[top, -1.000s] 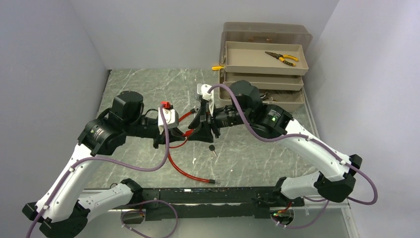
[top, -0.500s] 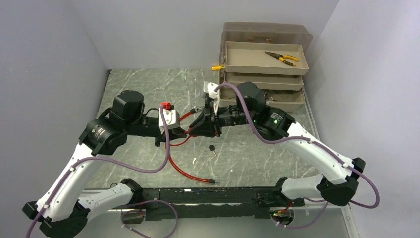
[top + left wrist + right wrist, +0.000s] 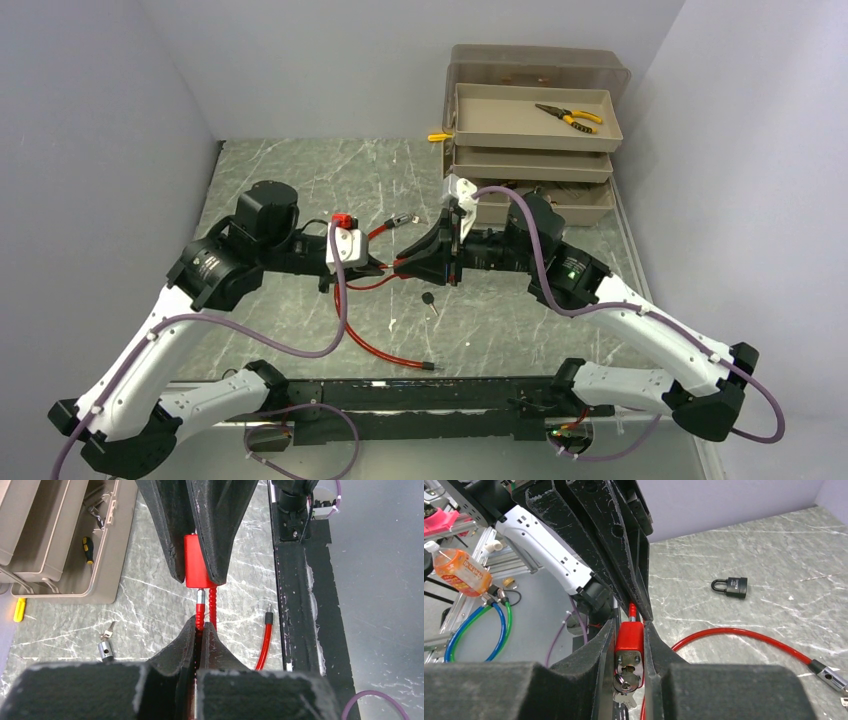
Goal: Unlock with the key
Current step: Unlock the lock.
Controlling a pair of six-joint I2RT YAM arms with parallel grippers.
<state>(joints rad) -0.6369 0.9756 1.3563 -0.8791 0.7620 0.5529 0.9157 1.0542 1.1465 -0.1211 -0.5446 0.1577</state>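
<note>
Two labels show, one on a black padlock [image 3: 730, 586] and one on an orange bottle [image 3: 461, 570]; both are too small to read. Above mid-table, the red lock [image 3: 629, 639] sits pinched between the right gripper [image 3: 628, 628] fingers, with the key [image 3: 623, 686] in its keyhole. The left gripper [image 3: 200, 630] is clamped on the red cable [image 3: 214, 605] just beside the lock.

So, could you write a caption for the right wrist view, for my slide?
Right tool clamps the red lock, key at its keyhole; left tool grips the red cable just beyond it.
</note>
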